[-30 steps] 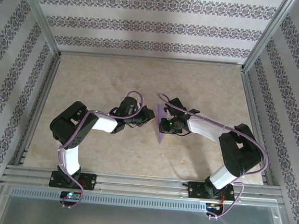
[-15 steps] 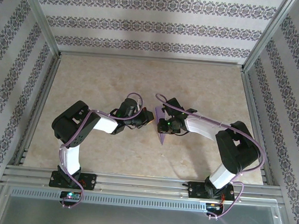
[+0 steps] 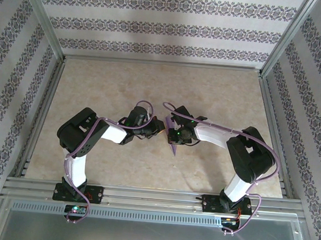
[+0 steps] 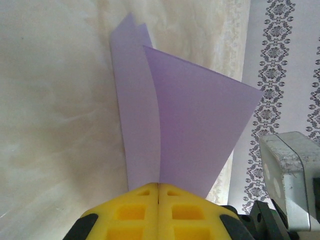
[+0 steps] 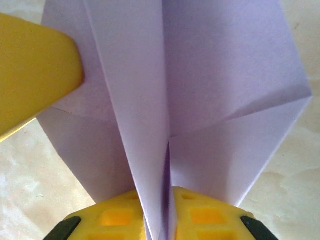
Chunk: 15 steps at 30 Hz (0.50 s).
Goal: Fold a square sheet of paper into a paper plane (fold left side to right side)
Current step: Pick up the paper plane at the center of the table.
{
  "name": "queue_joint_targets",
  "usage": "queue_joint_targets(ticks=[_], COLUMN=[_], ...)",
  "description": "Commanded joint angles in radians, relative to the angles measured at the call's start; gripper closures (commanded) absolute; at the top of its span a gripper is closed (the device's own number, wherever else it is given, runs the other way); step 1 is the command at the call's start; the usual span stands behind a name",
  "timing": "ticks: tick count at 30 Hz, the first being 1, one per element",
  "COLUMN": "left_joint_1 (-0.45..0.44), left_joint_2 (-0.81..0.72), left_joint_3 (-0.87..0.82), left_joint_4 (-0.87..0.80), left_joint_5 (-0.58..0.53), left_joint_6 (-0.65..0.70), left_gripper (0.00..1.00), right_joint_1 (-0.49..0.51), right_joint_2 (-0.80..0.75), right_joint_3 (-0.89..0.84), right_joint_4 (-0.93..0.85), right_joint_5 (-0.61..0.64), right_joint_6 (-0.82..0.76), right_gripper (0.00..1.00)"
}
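Only the left jaws are pinching the paper plane (image 3: pixel 174 146), which is sitting between the two arms at the middle of the beige table (image 3: pixel 219 97). The left gripper (image 3: pixel 161 130) is coming at it from the left. In the left wrist view, the left gripper's (image 4: pixel 158 187) yellow fingers (image 4: pixel 132 212) are pressing fully together, with the lavender paper (image 4: pixel 195 125) rising out of the seam between them. The right gripper (image 3: pixel 172 134) is meeting it from the right. In the right wrist view, the right gripper's (image 5: pixel 167 197) pads are standing a narrow way apart, with the folded layers loose in the slit between them.

From above, the plane's long axis is running from the far side of the table to the near side, leaning slightly. Its narrow pointed end is aiming toward the arm bases and its wider end toward the far wall. Whether the tip is touching the table is not clear.

Seen from the right wrist, the paper (image 5: pixel 225 75) is fanning out from a centre crease, with slanting creases crossing both flaps. One yellow finger (image 5: pixel 35 75) of the left gripper is pressing against the left flap. Seen from the left wrist, two layers are spreading apart: a paler strip on the left and a darker, broader flap on the right.
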Motion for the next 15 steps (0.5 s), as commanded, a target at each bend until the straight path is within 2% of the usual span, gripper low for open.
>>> queue_joint_targets(ticks=[1, 9, 15], left_joint_1=[-0.013, -0.013, -0.013], left_joint_2=[0.011, 0.008, 0.0], left_joint_3=[-0.014, -0.013, -0.011], left_joint_4=[0.052, 0.051, 0.042], left_joint_5=[0.002, 0.004, 0.002], left_joint_6=[-0.011, -0.01, -0.006], left_gripper=[1.0, 1.0, 1.0], right_joint_1=[0.012, 0.019, 0.021], right_joint_2=[0.012, 0.017, 0.027], right_joint_3=[0.024, 0.038, 0.042], right_joint_4=[-0.033, -0.073, -0.089], right_joint_5=[0.045, 0.099, 0.12], right_joint_6=[-0.024, -0.042, -0.05], right_gripper=[0.81, 0.81, 0.85])
